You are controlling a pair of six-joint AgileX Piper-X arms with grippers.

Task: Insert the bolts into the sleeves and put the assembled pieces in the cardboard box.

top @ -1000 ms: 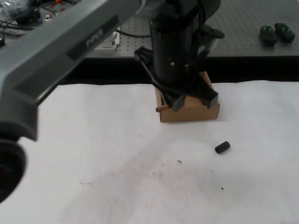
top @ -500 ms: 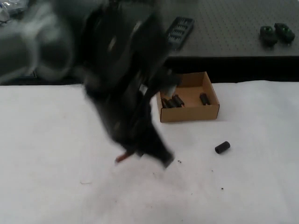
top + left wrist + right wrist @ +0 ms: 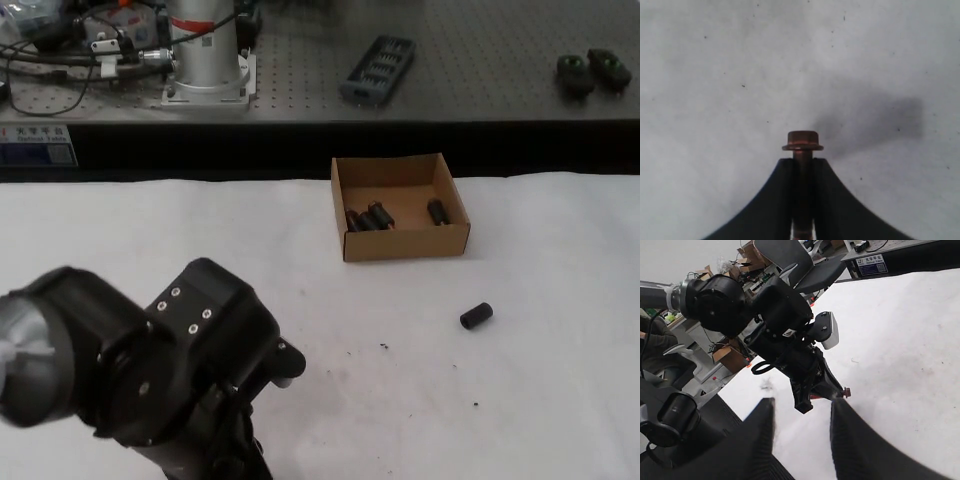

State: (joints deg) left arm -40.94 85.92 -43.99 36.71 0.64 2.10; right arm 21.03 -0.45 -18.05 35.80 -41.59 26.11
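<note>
The copper bolt (image 3: 802, 142) is pinched by its shank between the pressed-together fingers of the left tool (image 3: 802, 162). Its flanged head stands clear past the fingertips, while the other end of the shank shows out past their other side. The grip holds it above the bare white cloth (image 3: 560, 380) on the table, casting a shadow there, so it looks carried rather than set down.

The one loose black sleeve (image 3: 476, 316) lies on its side on the cloth, near the front of the cardboard box (image 3: 400, 245) and well apart from the left arm (image 3: 170, 380), which sits low at the near edge. Since bolt and sleeve are apart, this pair is not yet joined.

Inside the box lie several dark assembled pieces (image 3: 368, 218), a cluster toward one side and a single one (image 3: 437, 211) toward the other, so part of the task appears done.

The right tool (image 3: 802, 402) is spread and holds nothing. It faces the left tool across the cloth, probably free to fetch the sleeve.
</note>
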